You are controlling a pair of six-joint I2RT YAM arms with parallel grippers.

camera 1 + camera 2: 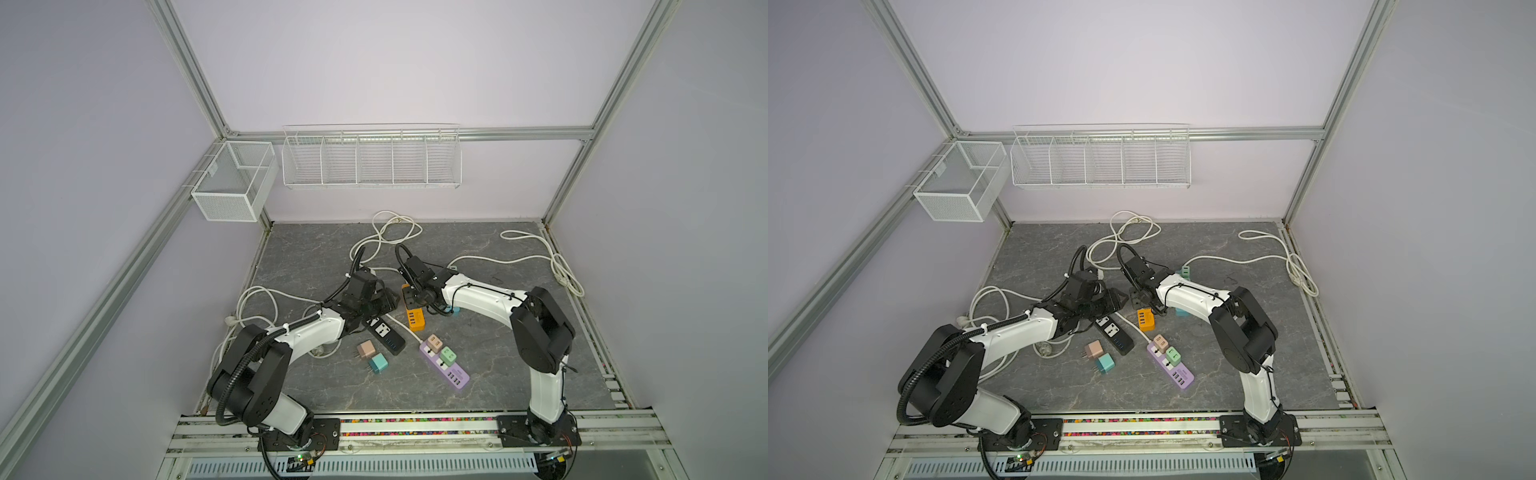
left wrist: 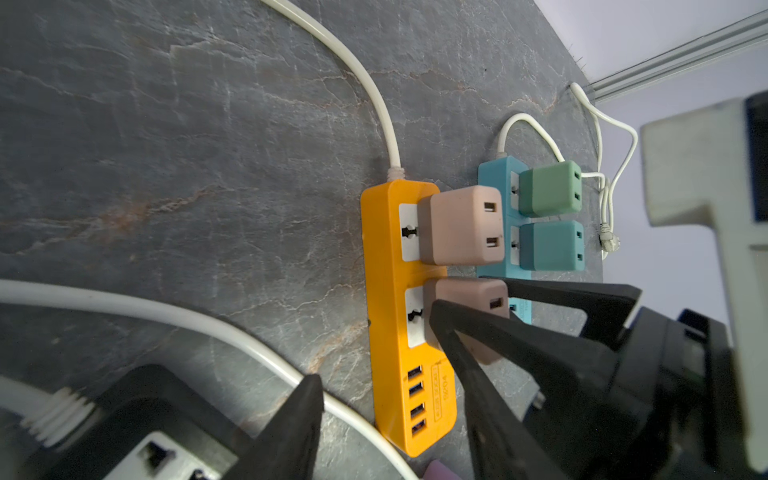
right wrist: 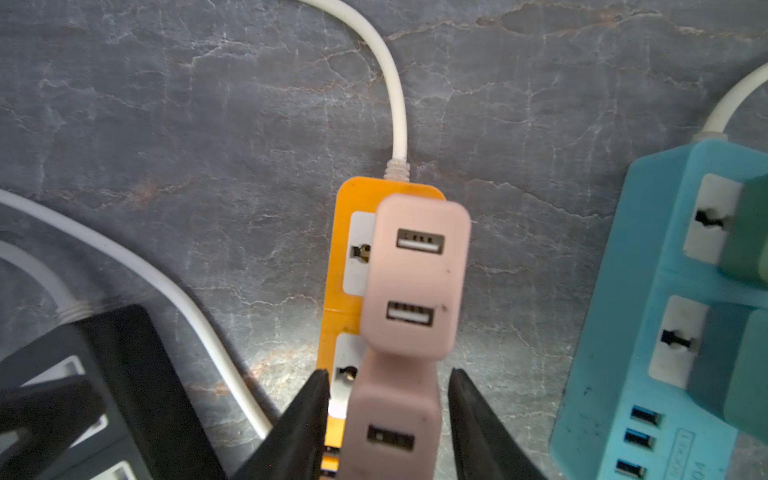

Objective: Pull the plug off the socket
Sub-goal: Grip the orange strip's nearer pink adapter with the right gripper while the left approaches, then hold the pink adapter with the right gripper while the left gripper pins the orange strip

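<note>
Right wrist view: right gripper (image 3: 388, 374) narrow, straddles lower-centre pink plug (image 3: 390, 419), slim gaps both sides. Clamp first, then you pull straight off orange strip (image 3: 338, 320). Left gripper (image 1: 384, 306) grip: can't tell.

A pink plug (image 3: 390, 407) stands seated in the flat-lying orange socket strip (image 2: 380, 291), in the outlet beside its USB ports (image 2: 417, 403).

The orange power strip (image 2: 386, 291) has white socket panels and blue USB ports; the plug at its cable end (image 2: 461, 226) and the plug nearer its ports (image 2: 469, 303) are dusty pink. Beside it, a sky-blue strip (image 3: 640, 257) carries a green plug (image 2: 548, 189) and a teal plug (image 2: 550, 245). The table (image 2: 208, 166) under it is grey, veined white and rust
</note>
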